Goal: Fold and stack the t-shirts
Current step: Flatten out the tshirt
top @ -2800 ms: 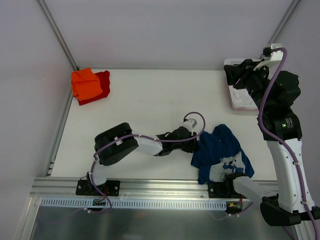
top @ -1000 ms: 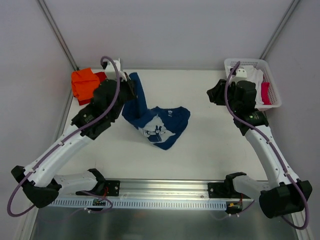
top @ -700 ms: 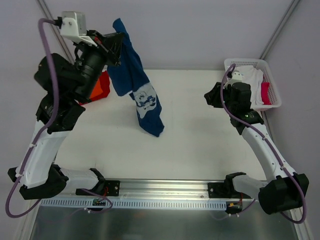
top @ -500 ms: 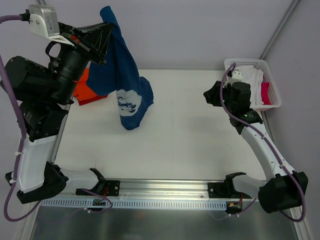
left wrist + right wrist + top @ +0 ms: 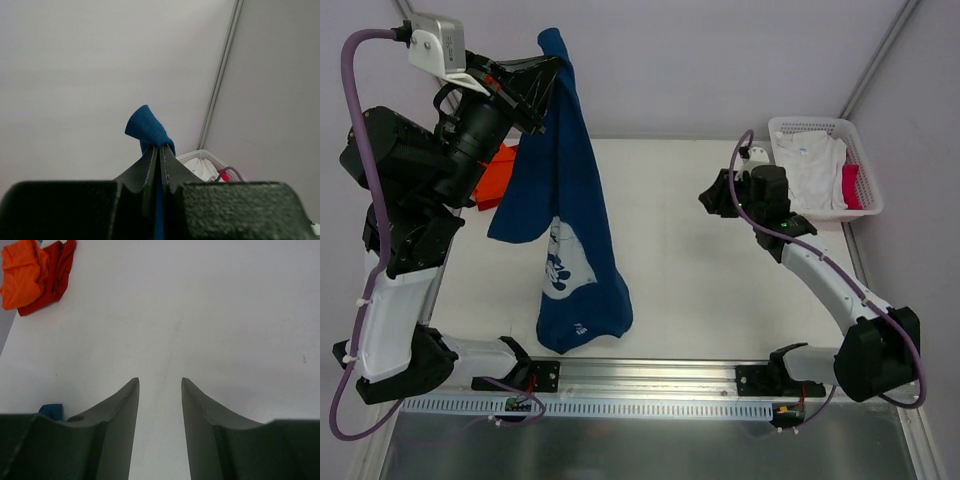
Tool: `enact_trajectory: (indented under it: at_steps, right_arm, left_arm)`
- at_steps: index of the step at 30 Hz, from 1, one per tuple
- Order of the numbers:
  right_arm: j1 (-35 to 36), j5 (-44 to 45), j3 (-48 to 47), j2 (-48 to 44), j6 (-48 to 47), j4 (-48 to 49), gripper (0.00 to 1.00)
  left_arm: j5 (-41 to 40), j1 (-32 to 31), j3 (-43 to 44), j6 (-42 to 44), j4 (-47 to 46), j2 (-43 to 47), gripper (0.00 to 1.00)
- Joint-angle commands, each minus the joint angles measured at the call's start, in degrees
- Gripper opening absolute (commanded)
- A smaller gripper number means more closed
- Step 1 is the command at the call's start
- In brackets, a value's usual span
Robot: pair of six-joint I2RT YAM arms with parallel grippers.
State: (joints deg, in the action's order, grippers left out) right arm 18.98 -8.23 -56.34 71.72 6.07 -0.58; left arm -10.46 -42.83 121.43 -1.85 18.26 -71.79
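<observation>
A navy blue t-shirt [image 5: 565, 230] with a pale chest print hangs full length from my left gripper [image 5: 552, 62], which is raised high at the back left and shut on its top edge [image 5: 147, 127]. The shirt's hem reaches down near the table's front edge. An orange t-shirt [image 5: 492, 178] and a red one [image 5: 52, 277] lie bunched at the back left, partly hidden behind the left arm. A white t-shirt [image 5: 810, 165] lies in the basket. My right gripper [image 5: 708, 198] hovers over the table right of centre, open and empty [image 5: 160, 385].
The white lattice basket [image 5: 820, 128] stands at the back right corner, with a red cloth [image 5: 850, 185] beside the white shirt. A metal rail [image 5: 650, 375] runs along the near edge between the arm bases.
My left gripper carried the navy shirt from the table up high; it now hangs lower and nearer the front. My right gripper slid left, away from the basket.
</observation>
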Motion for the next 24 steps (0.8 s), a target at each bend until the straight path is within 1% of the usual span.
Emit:
enact_trajectory:
  at_steps: [1, 3, 6, 10, 12, 13, 14, 18, 24]
  right_arm:
    - [4.56, -1.27, 0.0, 3.33, 0.79, 3.39, 0.43]
    - [8.33, -0.13, 0.26, 5.08, 0.61, 3.39, 0.44]
    - [12.11, 1.72, 2.63, 5.53, 1.05, 4.97, 0.45]
    - [14.5, 3.74, 6.41, 3.78, 2.19, 6.29, 0.47]
    - [15.2, 3.66, 8.43, 2.46, 3.51, 7.6, 0.52]
    - [15.64, 3.48, 9.04, 2.46, 3.51, 7.61, 0.52]
    - [15.99, 3.48, 9.49, 2.28, 3.95, 7.87, 0.56]
    - [19.67, 3.66, 9.67, 4.56, 4.92, 9.54, 0.65]
    - [24.34, 4.71, 6.16, 11.14, 5.8, 11.74, 0.68]
  left_arm:
    - [1.41, -0.68, 0.83, 1.32, -3.14, -0.11, 0.0]
    - [1.06, -0.59, 1.09, 2.71, -3.06, -0.28, 0.0]
    - [0.53, -0.68, 1.09, 3.16, -2.88, 0.07, 0.0]
    - [0.35, -0.59, 0.92, 3.6, -2.36, 0.86, 0.0]
    - [0.35, -0.59, 0.66, 3.78, -2.35, 1.21, 0.0]
    - [0.35, -0.59, 0.57, 3.78, -2.35, 1.3, 0.0]
    - [0.26, -0.59, 0.39, 3.87, -2.35, 1.3, 0.0]
    - [0.09, -0.59, 0.04, 3.87, -2.35, 1.13, 0.0]
    - [0.18, -0.59, -0.22, 3.78, -2.27, 1.21, 0.0]
